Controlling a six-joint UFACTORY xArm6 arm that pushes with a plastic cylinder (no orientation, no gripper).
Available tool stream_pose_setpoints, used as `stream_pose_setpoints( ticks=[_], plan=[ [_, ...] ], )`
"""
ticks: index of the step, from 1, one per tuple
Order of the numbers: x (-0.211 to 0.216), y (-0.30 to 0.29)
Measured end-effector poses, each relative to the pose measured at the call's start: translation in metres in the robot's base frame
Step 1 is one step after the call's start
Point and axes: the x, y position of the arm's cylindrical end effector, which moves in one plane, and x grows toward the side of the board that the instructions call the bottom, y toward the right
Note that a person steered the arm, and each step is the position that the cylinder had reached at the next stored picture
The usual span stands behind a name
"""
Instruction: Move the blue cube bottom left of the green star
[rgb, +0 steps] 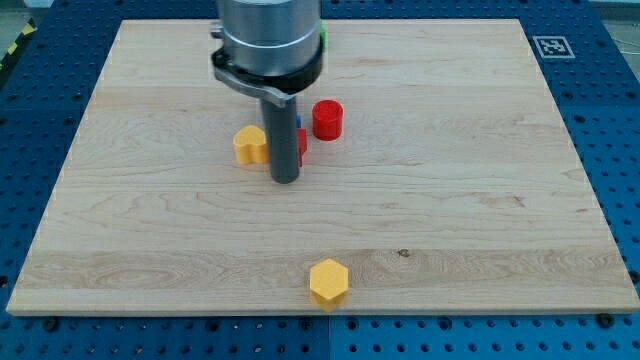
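Note:
My tip (286, 180) rests on the board just below a tight group of blocks near the view's upper middle. The blue cube is almost wholly hidden behind the rod; only a thin blue sliver (298, 121) shows at the rod's right edge. The green star is hidden behind the arm's body, except for a green sliver (324, 41) at the body's right edge near the view's top. A yellow heart block (250, 145) sits just left of the rod. A red block (302, 146), its shape unclear, peeks out right of the rod.
A red cylinder (327, 119) stands right of the rod, beside the blue sliver. A yellow hexagon (328, 282) lies near the board's bottom edge. The wooden board (480, 200) lies on a blue perforated table.

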Motion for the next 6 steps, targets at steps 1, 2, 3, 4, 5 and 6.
stream_pose_setpoints(
  ticks=[1, 2, 3, 4, 5, 6],
  plan=[
    [0.001, -0.006],
    [-0.004, -0.006],
    [-0.019, -0.006],
    [-0.044, -0.006],
    [-0.07, -0.006],
    [-0.096, -0.006]
  ],
)
